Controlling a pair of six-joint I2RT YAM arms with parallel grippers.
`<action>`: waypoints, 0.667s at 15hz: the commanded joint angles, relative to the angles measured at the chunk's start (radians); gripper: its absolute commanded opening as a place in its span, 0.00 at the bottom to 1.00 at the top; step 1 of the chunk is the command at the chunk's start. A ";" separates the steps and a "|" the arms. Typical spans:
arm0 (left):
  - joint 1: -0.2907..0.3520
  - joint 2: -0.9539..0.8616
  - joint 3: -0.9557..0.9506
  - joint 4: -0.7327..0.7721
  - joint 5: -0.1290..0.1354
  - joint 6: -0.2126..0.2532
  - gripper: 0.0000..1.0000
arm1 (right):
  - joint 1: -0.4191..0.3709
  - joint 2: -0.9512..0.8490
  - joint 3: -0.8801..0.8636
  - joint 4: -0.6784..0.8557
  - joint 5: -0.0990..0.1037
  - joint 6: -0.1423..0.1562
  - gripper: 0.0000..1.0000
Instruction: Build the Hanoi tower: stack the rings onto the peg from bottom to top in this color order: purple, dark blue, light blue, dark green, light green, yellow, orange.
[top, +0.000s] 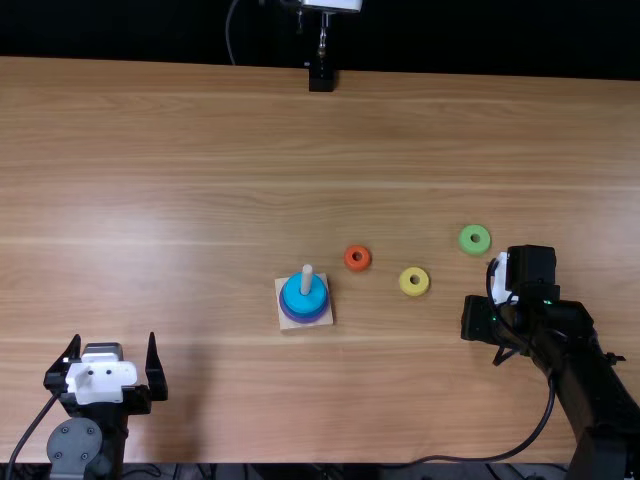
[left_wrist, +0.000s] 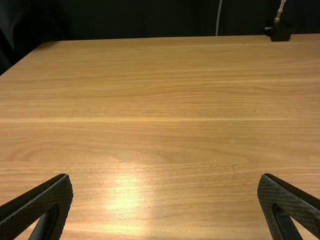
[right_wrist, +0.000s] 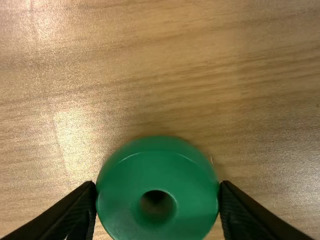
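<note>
The peg rises from a square wooden base, with a light blue ring on top, and dark blue and purple edges beneath it. An orange ring, a yellow ring and a light green ring lie apart on the table. My right gripper is at the right of the rings; in its wrist view the right gripper has its fingers pressed against both sides of the dark green ring. At the lower left, my left gripper stands open; the left gripper holds nothing.
A black stand is at the table's far edge. A black cable loops along the near edge by the right arm. Bare wood spreads left of the peg base.
</note>
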 joint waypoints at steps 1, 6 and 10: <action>0.008 -0.012 -0.104 -0.080 0.000 0.004 1.00 | -0.006 0.009 -0.015 -0.001 0.002 0.007 0.00; 0.008 -0.012 -0.104 -0.080 0.000 0.004 1.00 | -0.004 0.003 0.003 -0.014 0.000 0.010 0.00; 0.008 -0.012 -0.104 -0.080 0.000 0.004 1.00 | 0.019 -0.014 0.103 -0.034 -0.002 0.001 0.00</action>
